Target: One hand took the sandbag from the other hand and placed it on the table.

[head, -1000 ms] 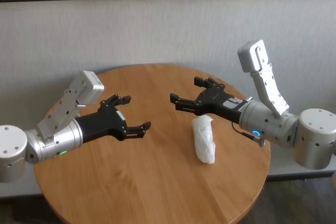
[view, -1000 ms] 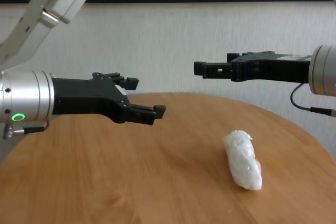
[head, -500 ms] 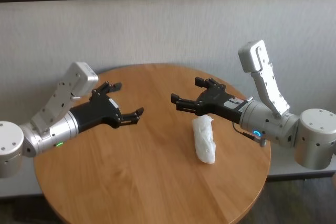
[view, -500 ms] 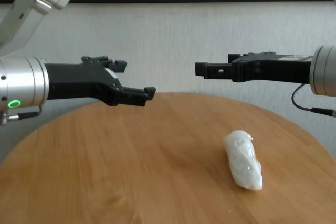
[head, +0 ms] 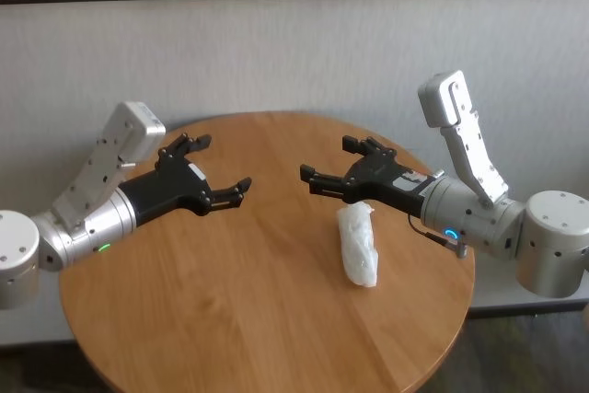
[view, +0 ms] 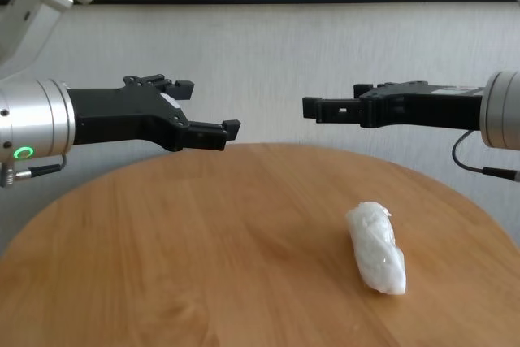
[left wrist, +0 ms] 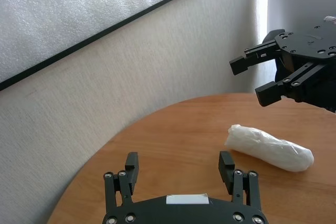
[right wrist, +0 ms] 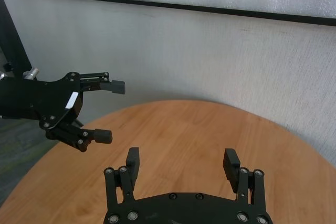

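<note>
Sandbag lies flat on the surface, in its right half and nearer the centre than the right edge, with nothing touching it. Its long axis runs from the far side toward the near edge; in the head view the far end sits under the right gripper and the near end points toward the robot, angled a little to the right. The chest view shows the same lie, with the far end slightly raised and crinkled and the near end blunt.

The right gripper hangs in the air above the sandbag's far end, its jaws spread wide and holding nothing; the right wrist view shows both its fingers parted with bare wood and the open left gripper beyond them. The left gripper is over the left part of the surface, well apart from the sandbag, jaws likewise spread and empty, pointing across toward the other arm.

By the look of it, the hand-over and the set-down are already done, since the pouch rests on the wood and neither arm grips anything. What seems to remain is clearing away: each arm should pull back toward its own side without dipping, so that the right gripper does not brush the pouch beneath it.
</note>
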